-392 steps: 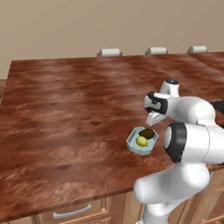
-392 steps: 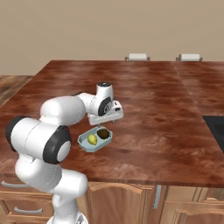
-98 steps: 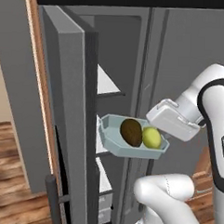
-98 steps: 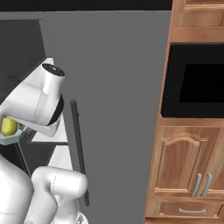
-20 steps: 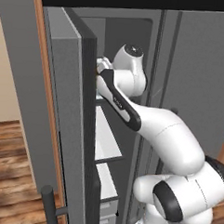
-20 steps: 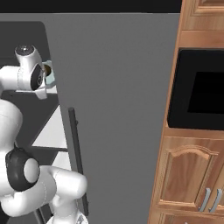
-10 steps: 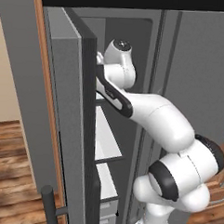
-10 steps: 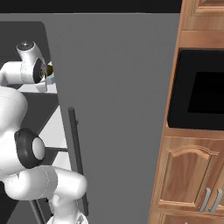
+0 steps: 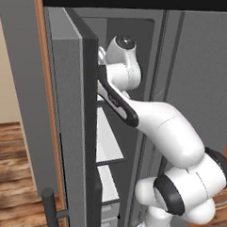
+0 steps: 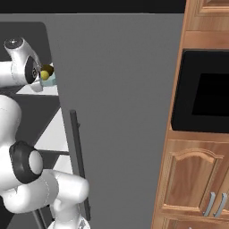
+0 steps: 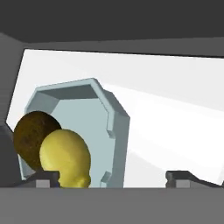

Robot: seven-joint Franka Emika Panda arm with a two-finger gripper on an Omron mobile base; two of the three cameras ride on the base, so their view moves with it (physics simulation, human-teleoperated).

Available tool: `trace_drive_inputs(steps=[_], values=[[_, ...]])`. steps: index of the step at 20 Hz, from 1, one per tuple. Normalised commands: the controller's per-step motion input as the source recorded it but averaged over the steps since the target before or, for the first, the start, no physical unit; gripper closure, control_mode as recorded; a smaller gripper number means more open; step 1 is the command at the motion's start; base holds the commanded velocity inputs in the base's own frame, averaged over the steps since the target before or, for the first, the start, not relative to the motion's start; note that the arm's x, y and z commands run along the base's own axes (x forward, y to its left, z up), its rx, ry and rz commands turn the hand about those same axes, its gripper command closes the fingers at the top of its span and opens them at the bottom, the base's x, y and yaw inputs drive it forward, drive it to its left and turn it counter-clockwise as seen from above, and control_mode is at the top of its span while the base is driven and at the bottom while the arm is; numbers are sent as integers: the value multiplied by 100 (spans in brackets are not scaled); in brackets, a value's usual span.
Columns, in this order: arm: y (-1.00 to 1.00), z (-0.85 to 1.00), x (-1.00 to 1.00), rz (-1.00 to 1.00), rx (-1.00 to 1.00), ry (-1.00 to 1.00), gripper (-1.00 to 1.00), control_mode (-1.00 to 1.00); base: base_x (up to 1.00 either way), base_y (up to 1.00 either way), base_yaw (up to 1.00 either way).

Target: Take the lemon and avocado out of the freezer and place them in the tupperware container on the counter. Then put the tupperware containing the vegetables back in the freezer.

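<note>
We're reaching deep into the freezer (image 9: 151,56) here, putting the tupperware container (image 11: 83,127) on a white shelf (image 11: 175,127) up top. The lemon (image 11: 65,157) and the avocado (image 11: 30,135) are both sitting in the tub, touching each other, lemon nearer the camera. From the right base view we're also catching the tub (image 10: 50,77) just past the hand with the lemon (image 10: 44,74) showing in it.

Doing this bit well, as we're judging it: we're wanting the tub flat on the shelf before we let go, and any backing out should be going straight, so the fingers aren't dragging the rim and tipping the fruit out.

The gripper (image 11: 111,177) is looking spread wide; one fingertip (image 11: 43,178) is sitting at the tub's near edge, the other (image 11: 188,177) is well off to the side over bare shelf. Whether that near finger is touching the tub, we're not able to say.

Pose-wise, the arm is stretching up and forward from the base, elbow bent, with the wrist tucked in behind the open door (image 9: 73,108)
</note>
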Motion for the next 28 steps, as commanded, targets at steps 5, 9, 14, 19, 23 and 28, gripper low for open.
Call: trace_drive_inputs(steps=[5, 9, 14, 19, 23, 28], values=[[-25, 26, -81, 0, 0, -18, -100, -100, 0, 0, 0], [-45, 52, -100, 0, 2, -12, -100, -100, 0, 0, 0], [-45, 77, -100, 1, 11, 0, -100, -100, 0, 0, 0], [-38, 46, -100, 0, 4, 10, -100, -100, 0, 0, 0], [-37, 3, -100, 0, -1, 11, -100, -100, 0, 0, 0], [-58, 0, -100, 0, -9, 5, -100, -100, 0, 0, 0]])
